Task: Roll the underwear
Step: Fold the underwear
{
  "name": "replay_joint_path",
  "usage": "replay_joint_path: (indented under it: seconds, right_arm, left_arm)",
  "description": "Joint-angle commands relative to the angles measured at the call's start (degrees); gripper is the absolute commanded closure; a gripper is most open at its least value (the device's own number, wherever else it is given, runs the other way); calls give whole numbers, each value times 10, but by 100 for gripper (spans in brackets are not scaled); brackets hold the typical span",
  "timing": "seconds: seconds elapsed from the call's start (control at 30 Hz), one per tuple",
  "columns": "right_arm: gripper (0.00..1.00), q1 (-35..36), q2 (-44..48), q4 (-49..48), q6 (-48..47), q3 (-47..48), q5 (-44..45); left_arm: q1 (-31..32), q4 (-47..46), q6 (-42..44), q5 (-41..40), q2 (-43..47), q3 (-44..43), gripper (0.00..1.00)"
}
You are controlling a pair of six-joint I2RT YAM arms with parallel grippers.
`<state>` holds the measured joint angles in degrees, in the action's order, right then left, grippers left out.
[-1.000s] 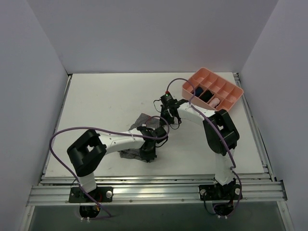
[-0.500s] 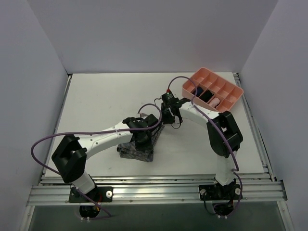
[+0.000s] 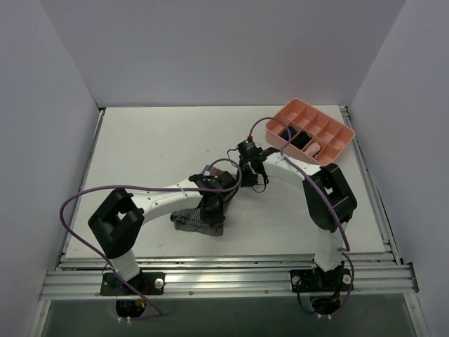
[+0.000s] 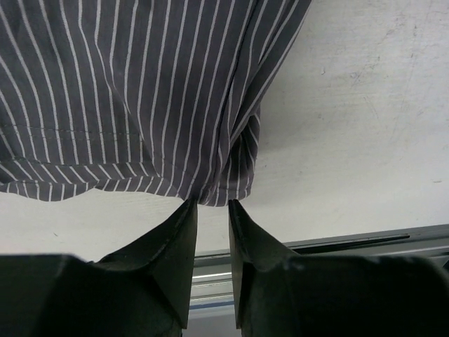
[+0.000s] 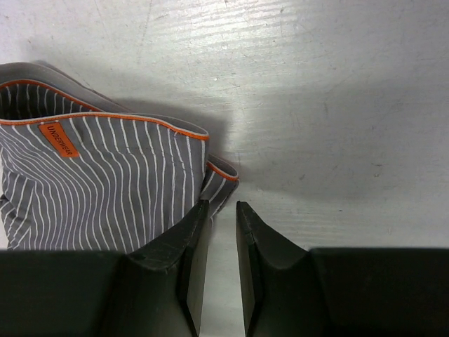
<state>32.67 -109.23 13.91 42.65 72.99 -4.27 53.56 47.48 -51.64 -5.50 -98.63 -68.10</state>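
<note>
The underwear [image 3: 198,223] lies mid-bench [image 3: 140,147]; the tray [image 3: 275,133] sits at its two o'clock, well apart.

The bench [image 3: 140,140] was white and flat, and it filled most of the little space. Up close, its top looked scuffed, with tiny scratches and grey smudges. Three plain, pale walls stood around it: a back wall [image 3: 224,49], a left wall [image 3: 35,140] and a right wall [image 3: 414,140]. They had nothing on them. Shiny metal rails [image 3: 231,277] ran along the near edge of the bench. Below the rails was a dark grey strip [image 3: 231,316], but I could not tell what it was. The light was soft and even, and the shadows on the bench were faint.
</note>
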Motion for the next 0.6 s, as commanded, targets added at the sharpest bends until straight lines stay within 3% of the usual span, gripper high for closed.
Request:
replay_joint_path:
  seconds: [0.0,0.2,0.33,0.47,0.57]
  right_arm:
    - [82,-1,7,2,9,-6,25]
    - [82,-1,-5,-13,7,-6,27]
    - [82,-3,-17,-16,5,-3,29]
    - [95,-5,-24,-17,2,-2,37]
    - [100,-8,-29,-18,0,-2,37]
  left_arm:
    - [0,-20,8,7,-10,-1,68]
    - [0,-21,7,4,-6,5,81]
    - [-1,-17,9,-1,-4,7,95]
    - [0,-13,9,-4,5,11,98]
    - [0,-10,9,-5,20,13,98]
